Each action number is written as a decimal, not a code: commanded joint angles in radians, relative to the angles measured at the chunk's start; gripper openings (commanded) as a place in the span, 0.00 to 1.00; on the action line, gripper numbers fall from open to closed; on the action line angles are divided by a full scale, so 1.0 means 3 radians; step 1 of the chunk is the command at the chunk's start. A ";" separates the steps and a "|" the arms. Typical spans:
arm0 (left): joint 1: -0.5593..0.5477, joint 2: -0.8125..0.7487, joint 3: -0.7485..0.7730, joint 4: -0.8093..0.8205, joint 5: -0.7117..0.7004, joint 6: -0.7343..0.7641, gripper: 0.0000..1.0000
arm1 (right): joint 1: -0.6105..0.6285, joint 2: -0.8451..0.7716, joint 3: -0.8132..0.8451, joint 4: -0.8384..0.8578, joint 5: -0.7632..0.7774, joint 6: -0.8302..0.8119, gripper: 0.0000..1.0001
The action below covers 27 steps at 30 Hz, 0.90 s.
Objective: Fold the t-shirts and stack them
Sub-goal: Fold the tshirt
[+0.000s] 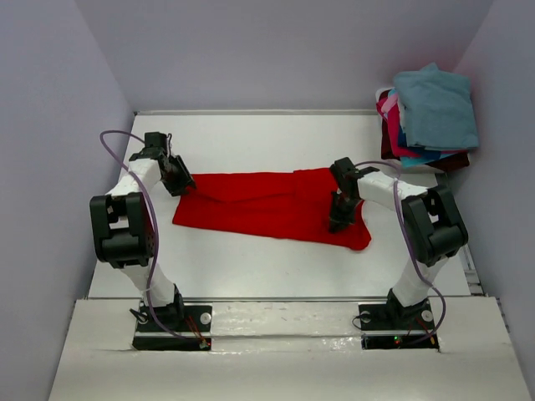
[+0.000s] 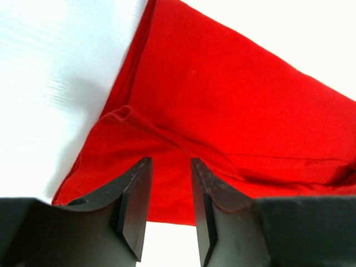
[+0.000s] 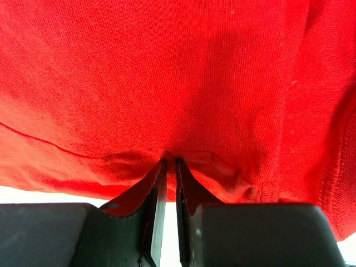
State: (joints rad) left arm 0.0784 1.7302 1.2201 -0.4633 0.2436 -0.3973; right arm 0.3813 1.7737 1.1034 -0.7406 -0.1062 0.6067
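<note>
Checking in from the remote station. The red t-shirt (image 1: 267, 209) is lying across the middle of the white bench (image 1: 276, 267), long way left to right. It's mostly flat, with a couple of soft creases and a folded-over ridge running along its length. The left gripper (image 2: 169, 164) is down at the shirt's left end. On its wrist cam the two fingers (image 2: 136, 194) stand apart with a clear gap, red cloth right at the tips and a strip of bare bench showing between them lower down. I can't tell if any cloth is actually caught in there. The right gripper (image 3: 169, 162) is over near the shirt's right end at the near hem. Its jaws are nearly pressed together, pinching the red fabric, and you can see the cloth pucker and wrinkle right where the tips bite. Over in the far right corner there's the stack of t-shirts (image 1: 418, 134), well apart from the red one. It has a teal-blue one (image 1: 436, 104) on top and pink, blue and dark maroon edges poking out underneath, all a bit messy.
</note>
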 commanded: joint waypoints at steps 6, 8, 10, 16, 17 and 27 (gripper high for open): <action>-0.0016 0.0097 0.0136 -0.0128 -0.0163 0.0020 0.49 | 0.0033 0.0121 -0.0002 0.0117 -0.0004 -0.0003 0.17; -0.0016 0.0113 0.0126 -0.0112 -0.0198 0.0005 0.49 | 0.0033 0.0121 0.0014 0.0112 0.0001 -0.0008 0.17; -0.0016 0.0154 0.0151 -0.0107 -0.0214 0.0005 0.48 | 0.0033 0.0127 0.0019 0.0112 0.0001 -0.0008 0.17; -0.0016 0.0287 0.0248 -0.0128 -0.0265 0.0010 0.44 | 0.0033 0.0127 -0.0007 0.0132 -0.0004 -0.0003 0.17; -0.0016 0.0302 0.0284 -0.0133 -0.0270 0.0005 0.44 | 0.0033 0.0127 -0.0007 0.0132 0.0001 -0.0003 0.17; -0.0016 0.0327 0.0438 -0.0148 -0.0347 -0.0020 0.55 | 0.0033 0.0116 -0.0037 0.0142 0.0006 -0.0003 0.17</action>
State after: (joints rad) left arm 0.0784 1.8347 1.3006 -0.4911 0.1619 -0.4015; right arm 0.3809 1.7763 1.1049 -0.7399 -0.1085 0.6064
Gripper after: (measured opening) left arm 0.537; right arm 0.174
